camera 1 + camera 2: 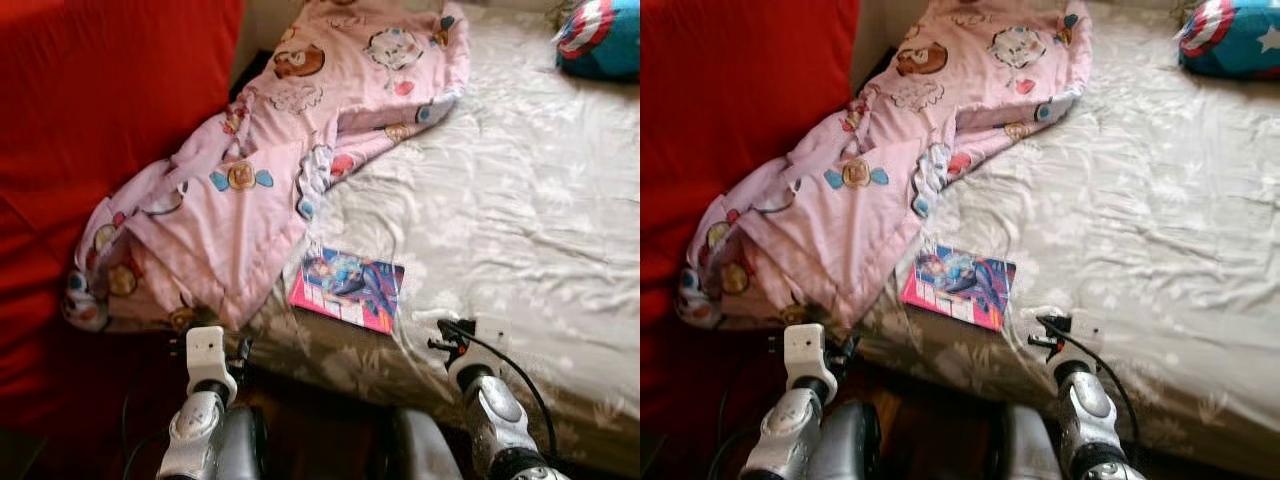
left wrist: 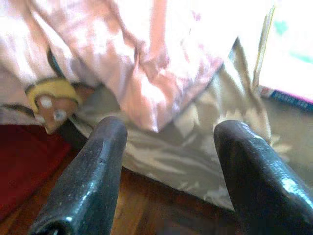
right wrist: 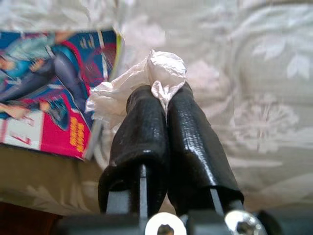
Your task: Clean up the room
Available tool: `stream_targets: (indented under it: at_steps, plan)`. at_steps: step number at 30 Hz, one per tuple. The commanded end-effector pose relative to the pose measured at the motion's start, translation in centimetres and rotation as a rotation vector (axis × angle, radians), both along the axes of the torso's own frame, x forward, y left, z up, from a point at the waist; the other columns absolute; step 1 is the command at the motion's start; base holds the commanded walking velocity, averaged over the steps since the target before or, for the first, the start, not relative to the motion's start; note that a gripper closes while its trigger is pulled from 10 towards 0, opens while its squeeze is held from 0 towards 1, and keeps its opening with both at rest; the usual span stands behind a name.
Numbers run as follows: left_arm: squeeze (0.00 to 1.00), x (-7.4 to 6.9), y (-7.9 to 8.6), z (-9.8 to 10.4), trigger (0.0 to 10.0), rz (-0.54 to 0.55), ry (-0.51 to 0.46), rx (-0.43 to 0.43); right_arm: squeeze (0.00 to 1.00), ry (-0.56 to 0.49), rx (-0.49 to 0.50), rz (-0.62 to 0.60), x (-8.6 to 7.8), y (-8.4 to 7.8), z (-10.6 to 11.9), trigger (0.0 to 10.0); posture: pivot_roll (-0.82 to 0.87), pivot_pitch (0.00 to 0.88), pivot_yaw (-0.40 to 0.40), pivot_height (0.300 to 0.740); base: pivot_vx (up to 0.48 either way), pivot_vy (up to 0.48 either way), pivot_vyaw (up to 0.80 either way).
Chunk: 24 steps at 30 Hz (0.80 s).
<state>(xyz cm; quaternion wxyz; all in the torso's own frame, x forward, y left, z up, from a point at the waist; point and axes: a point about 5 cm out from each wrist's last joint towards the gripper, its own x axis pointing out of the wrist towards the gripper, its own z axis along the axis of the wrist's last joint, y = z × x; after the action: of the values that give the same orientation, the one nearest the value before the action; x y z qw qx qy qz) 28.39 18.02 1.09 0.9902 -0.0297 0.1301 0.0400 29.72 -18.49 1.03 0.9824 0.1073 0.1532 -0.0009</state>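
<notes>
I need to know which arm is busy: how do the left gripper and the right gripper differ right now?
The left gripper is open and holds nothing, while the right gripper is shut on a crumpled white tissue. The left gripper is at the bed's edge by the pink blanket; the right gripper is over the sheet, beside the comic book. Both have two black fingers.

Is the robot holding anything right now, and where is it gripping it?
Yes. The right hand pinches a crumpled white tissue near its bunched middle, by the bed's edge. The left hand is open and holds nothing.
</notes>
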Motion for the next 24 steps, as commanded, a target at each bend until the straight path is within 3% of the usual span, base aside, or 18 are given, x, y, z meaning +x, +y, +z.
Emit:
stream_targets:
  at_steps: [1,8,11,17,18,20,24]
  plan:
    - [0.00,-0.6,0.5,-0.8,10.0,0.015,0.039,0.012,0.00,0.042,-0.004,0.003,-0.3,0.0,-0.5,10.0,-0.07,0.042,-0.020,0.662,0.000,0.000,0.00]
    - [0.00,-1.6,0.5,-2.6,10.0,0.009,0.154,0.025,0.00,0.144,-0.043,0.007,-1.9,-0.5,-2.2,10.0,-0.08,0.013,-0.014,0.701,0.000,0.000,0.00]
    - [0.00,-2.3,0.6,-3.4,10.0,0.026,0.197,0.013,0.00,0.220,-0.050,-0.024,-3.3,-1.3,-3.5,10.0,-0.07,0.000,-0.022,0.719,0.000,0.000,0.00]
    - [0.00,-3.2,0.5,-4.3,10.0,0.009,0.261,0.021,0.00,0.355,-0.094,-0.034,-5.6,-2.1,-5.4,10.0,-0.05,0.000,-0.028,0.719,0.000,0.000,0.00]
    - [0.00,-3.4,0.6,-4.5,10.0,0.009,0.275,0.028,0.00,0.385,-0.097,-0.047,-6.1,-2.3,-5.8,10.0,-0.05,0.000,-0.027,0.719,0.000,0.000,0.00]
    - [0.00,-4.5,0.9,-5.6,10.0,0.026,0.352,0.026,0.00,0.523,-0.091,-0.113,-8.9,-2.9,-7.6,10.0,-0.05,0.000,-0.025,0.719,0.000,0.000,0.00]
    - [0.00,-5.7,1.0,-6.6,10.0,0.030,0.429,0.019,0.00,0.604,-0.085,-0.130,-10.7,-2.8,-8.7,10.0,-0.04,0.000,-0.016,0.719,0.000,0.000,0.00]
